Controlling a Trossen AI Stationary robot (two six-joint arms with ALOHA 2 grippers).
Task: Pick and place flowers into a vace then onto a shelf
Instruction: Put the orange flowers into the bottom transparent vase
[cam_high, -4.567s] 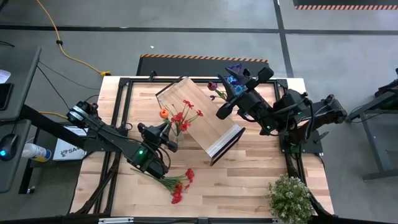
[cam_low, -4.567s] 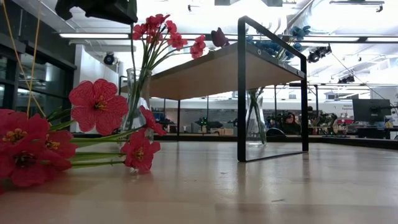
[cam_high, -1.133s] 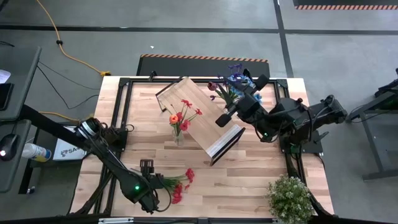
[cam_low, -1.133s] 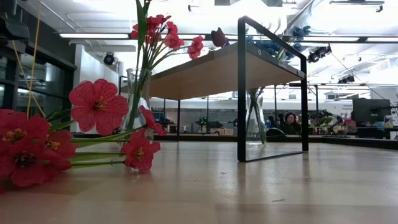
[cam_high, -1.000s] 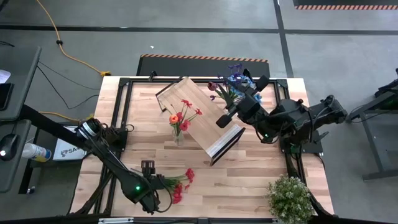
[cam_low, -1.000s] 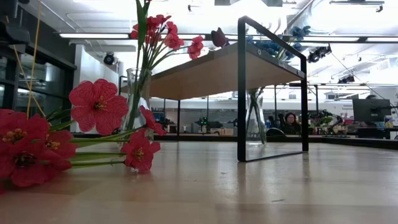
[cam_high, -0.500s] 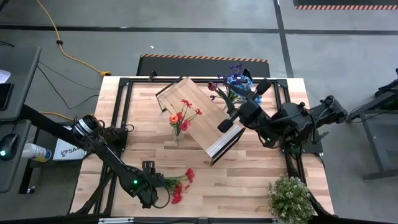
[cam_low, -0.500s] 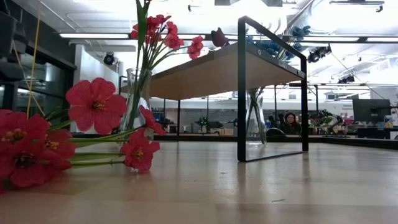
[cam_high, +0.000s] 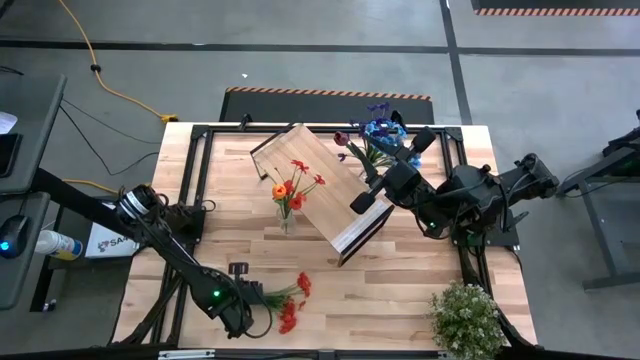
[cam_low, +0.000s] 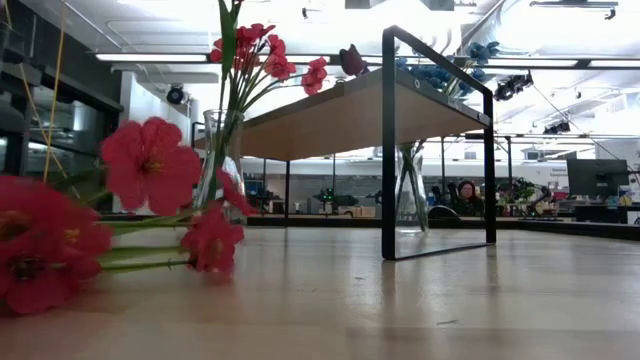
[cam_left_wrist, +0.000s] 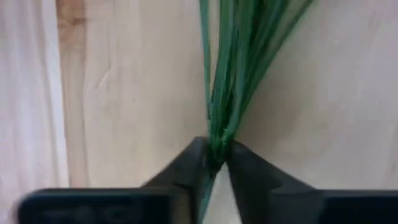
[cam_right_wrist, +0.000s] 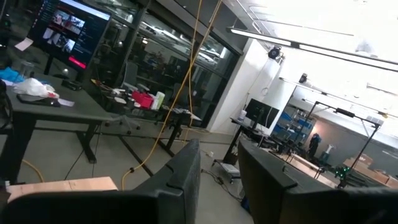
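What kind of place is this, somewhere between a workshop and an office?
Probably a robotics lab in an open-plan workspace: a wooden table on bare concrete, desks with a lit monitor beyond, ceiling strip lights, and a yellow cable across the floor.

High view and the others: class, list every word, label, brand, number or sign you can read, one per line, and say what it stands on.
"SA": start of a dark word on a white label by the table's left edge; the rest is hidden behind the left arm.
Monitor in the right wrist view: pictures and red patches, too small to read.
Nothing else readable.
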